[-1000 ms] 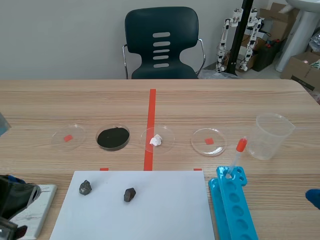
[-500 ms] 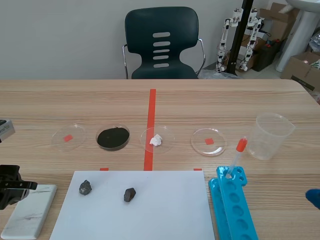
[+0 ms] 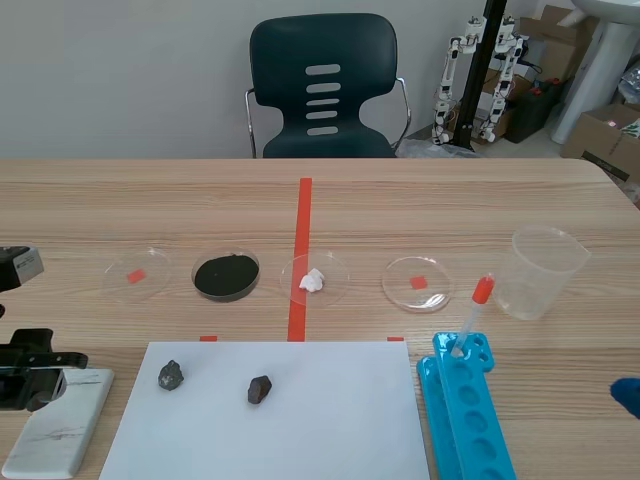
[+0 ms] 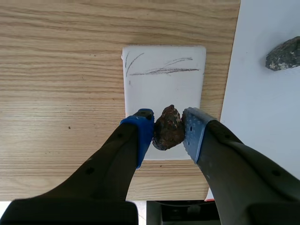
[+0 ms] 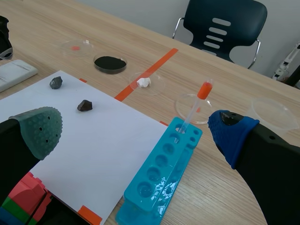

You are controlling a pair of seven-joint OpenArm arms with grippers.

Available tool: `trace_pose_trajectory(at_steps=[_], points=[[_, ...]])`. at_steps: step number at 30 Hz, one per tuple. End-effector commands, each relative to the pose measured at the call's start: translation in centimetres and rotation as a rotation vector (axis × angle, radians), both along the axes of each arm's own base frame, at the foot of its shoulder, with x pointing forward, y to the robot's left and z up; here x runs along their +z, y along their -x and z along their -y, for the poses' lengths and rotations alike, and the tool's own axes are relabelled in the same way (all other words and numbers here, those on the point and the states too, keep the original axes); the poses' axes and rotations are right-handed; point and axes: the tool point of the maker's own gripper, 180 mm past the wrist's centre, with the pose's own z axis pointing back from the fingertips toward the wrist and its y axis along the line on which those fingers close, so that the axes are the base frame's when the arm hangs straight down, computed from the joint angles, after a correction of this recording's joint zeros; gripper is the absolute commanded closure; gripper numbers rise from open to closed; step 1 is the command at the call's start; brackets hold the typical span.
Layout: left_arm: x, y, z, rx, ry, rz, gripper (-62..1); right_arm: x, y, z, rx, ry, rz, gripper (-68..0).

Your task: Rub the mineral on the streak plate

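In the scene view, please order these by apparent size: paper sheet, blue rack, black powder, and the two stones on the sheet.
1. paper sheet
2. blue rack
3. black powder
4. left stone and right stone: alike, not ranked

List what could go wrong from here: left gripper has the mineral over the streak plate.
The lumpy mineral is pinched only at its sides by the left gripper; pressing down may twist it loose.
The streak plate lies loose on the table, unheld; the right gripper is open, elsewhere. A stroke may shove it.
The mineral is over the plate's near end; a stroke toward the robot could run off it.
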Motion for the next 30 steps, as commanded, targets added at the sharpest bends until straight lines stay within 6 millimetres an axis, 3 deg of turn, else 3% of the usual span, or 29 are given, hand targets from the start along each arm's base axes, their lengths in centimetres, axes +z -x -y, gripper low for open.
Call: trace_pose_trajectory(at_steps=[1, 14, 30], points=[[0.5, -0.7, 0.4, -0.006, 0.004, 0.016, -11.6, 1.0, -0.5, 0.0, 0.001, -0.011, 0.038, -67.9], [-1.1, -2.5, 0.2, 0.0, -0.005, -0.038, -11.6, 1.0, -0.5, 0.0, 0.001, -0.01, 0.038, -67.9], [-2.3, -2.8, -0.5, 0.028, -0.014, -0.051, -11.6, 1.0, -0.5, 0.0, 0.001, -0.011, 0.038, -67.9]])
